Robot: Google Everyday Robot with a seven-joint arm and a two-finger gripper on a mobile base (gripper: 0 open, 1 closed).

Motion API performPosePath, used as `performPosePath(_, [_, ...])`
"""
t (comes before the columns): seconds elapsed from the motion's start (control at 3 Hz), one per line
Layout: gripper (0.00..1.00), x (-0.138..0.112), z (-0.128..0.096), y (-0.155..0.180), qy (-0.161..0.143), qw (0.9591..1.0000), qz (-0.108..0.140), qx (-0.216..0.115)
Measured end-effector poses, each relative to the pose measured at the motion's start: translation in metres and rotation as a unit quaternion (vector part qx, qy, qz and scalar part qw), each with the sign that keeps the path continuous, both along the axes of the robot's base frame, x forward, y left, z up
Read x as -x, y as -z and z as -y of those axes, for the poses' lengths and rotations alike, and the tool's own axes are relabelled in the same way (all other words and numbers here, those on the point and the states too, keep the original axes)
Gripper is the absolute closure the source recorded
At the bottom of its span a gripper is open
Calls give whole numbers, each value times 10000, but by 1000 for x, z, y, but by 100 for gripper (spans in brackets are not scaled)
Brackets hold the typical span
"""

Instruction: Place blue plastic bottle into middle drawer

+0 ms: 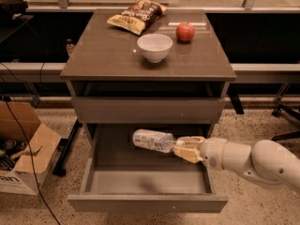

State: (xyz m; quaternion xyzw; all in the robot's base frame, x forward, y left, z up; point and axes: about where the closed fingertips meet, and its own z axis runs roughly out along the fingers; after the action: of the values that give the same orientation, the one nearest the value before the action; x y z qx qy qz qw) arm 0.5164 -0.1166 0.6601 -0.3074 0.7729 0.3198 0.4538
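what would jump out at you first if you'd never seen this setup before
The white arm reaching in from the right stands out first, its claw shut on the cap end of the blue plastic bottle, held sideways over the open middle drawer. Next comes the cabinet top, with a white bowl near the middle, a red apple behind it to the right, and a chip bag at the back.

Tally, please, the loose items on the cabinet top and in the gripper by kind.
1 chip bag
1 white bowl
1 red apple
1 blue plastic bottle, held by the gripper over the open middle drawer
Total: 4
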Motion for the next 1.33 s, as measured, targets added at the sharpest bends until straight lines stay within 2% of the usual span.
performPosePath(0.33, [100,0,-2,3,-16,10000,-18,-25])
performPosePath(0.67, [100,-3,-6,17,31,9996,-97,258])
performPosePath(1.33, [100,-13,-3,92,325,9956,-604,634])
